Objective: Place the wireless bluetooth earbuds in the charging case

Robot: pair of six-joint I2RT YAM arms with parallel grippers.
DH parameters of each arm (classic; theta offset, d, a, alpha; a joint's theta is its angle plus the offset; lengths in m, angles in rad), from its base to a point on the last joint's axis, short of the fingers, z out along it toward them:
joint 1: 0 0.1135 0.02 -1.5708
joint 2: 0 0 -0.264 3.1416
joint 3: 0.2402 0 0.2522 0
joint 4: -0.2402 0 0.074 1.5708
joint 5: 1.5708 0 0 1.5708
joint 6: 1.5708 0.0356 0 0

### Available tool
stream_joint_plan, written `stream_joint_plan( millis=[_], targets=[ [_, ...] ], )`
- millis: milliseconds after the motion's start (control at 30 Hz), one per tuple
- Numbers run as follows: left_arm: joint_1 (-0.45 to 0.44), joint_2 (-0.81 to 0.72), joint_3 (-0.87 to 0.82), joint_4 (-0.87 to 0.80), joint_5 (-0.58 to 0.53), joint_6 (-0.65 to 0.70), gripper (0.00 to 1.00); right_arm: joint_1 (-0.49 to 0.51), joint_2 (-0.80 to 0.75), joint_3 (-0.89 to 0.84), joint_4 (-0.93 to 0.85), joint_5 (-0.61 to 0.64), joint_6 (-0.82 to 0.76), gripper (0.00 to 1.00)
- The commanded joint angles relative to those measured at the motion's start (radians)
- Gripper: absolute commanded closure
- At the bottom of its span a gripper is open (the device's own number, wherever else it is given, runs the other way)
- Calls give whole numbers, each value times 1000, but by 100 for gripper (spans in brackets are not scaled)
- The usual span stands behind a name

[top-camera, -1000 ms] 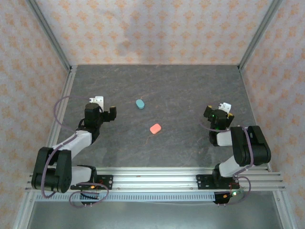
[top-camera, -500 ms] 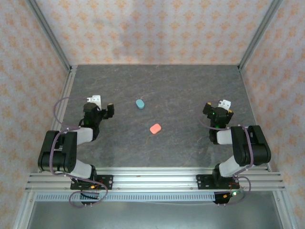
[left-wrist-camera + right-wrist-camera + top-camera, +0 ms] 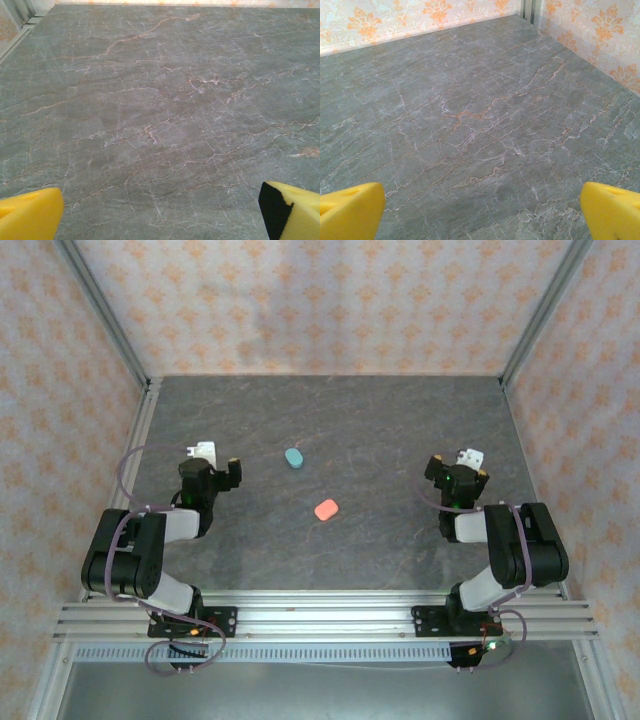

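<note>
1. From above, the left gripper sits over the left side of the grey marble table. The right gripper is over the right side. Both have their fingers spread and grip nothing.
2. Between them lie a teal oval case, farther off, and a salmon-pink oval case, nearer and slightly right. The two are apart, and both are well clear of the grippers.
3. Left wrist: yellow fingers stand wide apart over veined tabletop.
4. Right wrist: yellow fingers are likewise spread, with the patterned wall beyond.
</note>
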Motion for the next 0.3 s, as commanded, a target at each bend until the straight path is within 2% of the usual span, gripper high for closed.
stream_joint_plan(
  millis=[0,67,267],
  targets=[
    [-6,2,-1,32,-33,18,0,3,10,25,-2,-16,-17,1],
    [-6,2,-1,33,-34,21,0,8,16,47,-34,-60,-31,1],
    [-6,2,0,32,-34,18,0,6,9,35,-20,-63,-31,1]
  ],
)
